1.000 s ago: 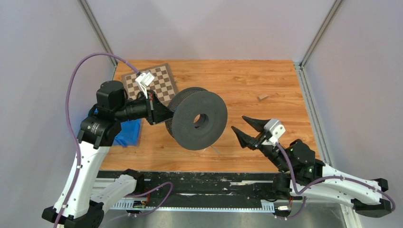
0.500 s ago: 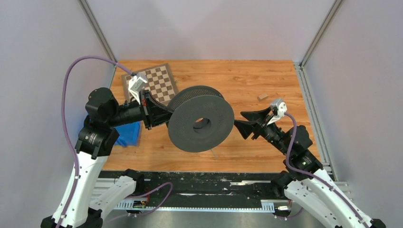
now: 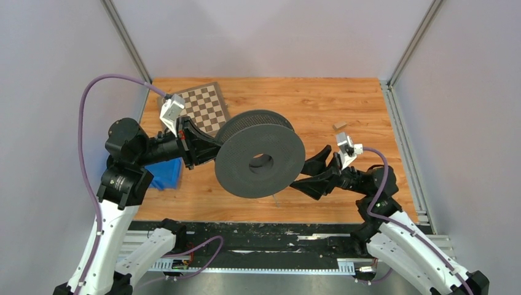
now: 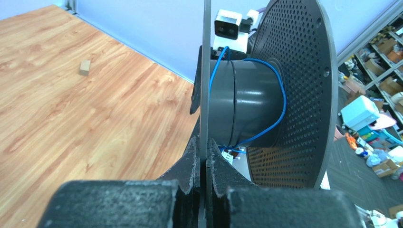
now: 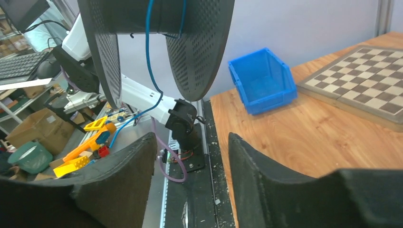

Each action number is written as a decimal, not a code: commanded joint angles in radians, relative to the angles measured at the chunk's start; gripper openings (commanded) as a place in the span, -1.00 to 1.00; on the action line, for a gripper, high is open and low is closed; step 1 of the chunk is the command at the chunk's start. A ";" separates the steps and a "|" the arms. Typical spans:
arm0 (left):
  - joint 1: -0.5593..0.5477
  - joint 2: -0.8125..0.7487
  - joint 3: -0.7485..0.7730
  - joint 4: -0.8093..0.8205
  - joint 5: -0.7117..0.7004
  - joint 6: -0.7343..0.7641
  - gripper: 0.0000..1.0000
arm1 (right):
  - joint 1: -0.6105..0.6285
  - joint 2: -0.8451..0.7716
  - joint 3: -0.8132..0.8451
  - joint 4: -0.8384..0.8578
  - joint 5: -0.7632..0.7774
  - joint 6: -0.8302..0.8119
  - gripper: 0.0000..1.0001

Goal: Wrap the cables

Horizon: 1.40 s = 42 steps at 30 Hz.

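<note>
Above the table (image 3: 344,98), the spool (image 3: 261,161) hangs in the air, one flange pinched tight by the left gripper (image 4: 205,156). Right gripper (image 3: 310,167) gapes wide beside the spool's rim, holding nothing. Cable (image 5: 148,47): only a loop or two round the hub, tail dangling below. Wrapping looks barely begun, with most winding left.

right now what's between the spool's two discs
The grey hub of the spool, with the blue cable looped loosely around it. The left wrist view shows this best.
</note>
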 commanded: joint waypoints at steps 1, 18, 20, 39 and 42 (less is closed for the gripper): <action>0.006 -0.004 0.007 0.110 0.047 -0.053 -1.00 | -0.002 -0.037 0.034 0.029 0.047 0.000 0.05; 0.007 0.085 0.050 0.027 -0.074 -0.365 -1.00 | 0.006 -0.144 0.021 0.024 0.222 -0.245 -0.16; 0.006 0.084 0.035 0.035 -0.098 -0.413 -1.00 | 0.010 -0.150 -0.001 0.039 0.232 -0.312 -0.17; 0.012 0.112 -0.074 0.103 -0.136 -0.656 -1.00 | 0.069 -0.238 -0.034 -0.076 0.058 -0.898 -0.22; 0.013 0.109 -0.087 0.119 -0.136 -0.671 -1.00 | 0.106 -0.214 -0.037 -0.055 0.055 -1.000 -0.26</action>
